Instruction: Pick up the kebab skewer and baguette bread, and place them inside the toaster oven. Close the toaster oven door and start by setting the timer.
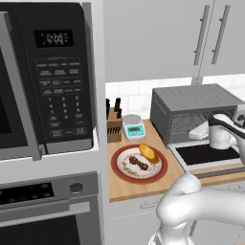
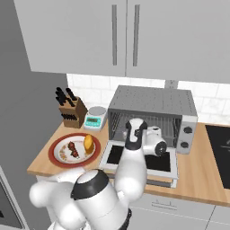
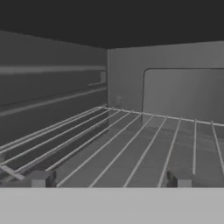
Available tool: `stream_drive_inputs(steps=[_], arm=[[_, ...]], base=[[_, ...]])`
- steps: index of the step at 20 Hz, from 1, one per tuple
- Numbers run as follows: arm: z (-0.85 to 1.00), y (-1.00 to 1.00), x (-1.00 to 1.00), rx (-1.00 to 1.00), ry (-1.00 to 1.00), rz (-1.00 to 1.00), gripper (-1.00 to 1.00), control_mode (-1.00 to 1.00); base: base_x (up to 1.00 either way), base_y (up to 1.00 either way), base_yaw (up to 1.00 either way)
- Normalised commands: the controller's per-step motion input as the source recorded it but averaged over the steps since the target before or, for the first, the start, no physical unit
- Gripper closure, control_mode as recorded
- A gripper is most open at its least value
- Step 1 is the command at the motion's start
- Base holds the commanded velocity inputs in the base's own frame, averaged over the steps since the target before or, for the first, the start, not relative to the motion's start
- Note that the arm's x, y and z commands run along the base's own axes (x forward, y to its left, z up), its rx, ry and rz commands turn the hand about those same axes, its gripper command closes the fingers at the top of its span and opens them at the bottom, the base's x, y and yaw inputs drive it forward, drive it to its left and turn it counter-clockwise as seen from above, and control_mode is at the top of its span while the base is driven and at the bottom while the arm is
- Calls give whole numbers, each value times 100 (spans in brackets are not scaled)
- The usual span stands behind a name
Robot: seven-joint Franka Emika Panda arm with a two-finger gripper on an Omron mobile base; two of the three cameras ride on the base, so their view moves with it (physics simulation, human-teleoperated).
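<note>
Both foods, the kebab skewer [image 1: 138, 163] and the baguette bread [image 1: 149, 153], lie on the red-rimmed plate [image 1: 119, 173] left of the toaster oven [image 2: 152, 104], whose door [image 2: 114, 157] lies flat open while the empty gripper [image 3: 109, 179], tips spread wide, looks over its bare wire rack [image 3: 131, 144].

Wooden counter [image 1: 143, 186] carries plate [image 1: 119, 170], toaster oven [image 1: 191, 103], knife block [image 1: 114, 127], scale [image 1: 133, 127].

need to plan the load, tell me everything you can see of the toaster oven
The toaster oven is a boxy grey-silver unit with a ribbed top and knobs down its right front. It stands on the wooden counter by the tiled wall. Its dark glass door lies folded down flat. Inside, a wire rack sits bare, with the open gripper at its mouth.
</note>
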Motion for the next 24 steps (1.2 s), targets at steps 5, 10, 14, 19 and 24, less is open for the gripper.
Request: stream_drive_inputs(steps=[5,10,14,19,24], arm=[[-81,-12,-94,-1,32,-12,-100,-100],[-62,-24,-100,-4,41,-12,-100,-100],[-49,-29,-88,-7,52,-11,-100,-100],[44,-8,-81,1,32,-1,-100,-100],[65,58,-100,-1,5,4,-100,-100]], base=[[0,0,0],[0,0,0],[0,0,0],[0,0,0],[0,0,0]])
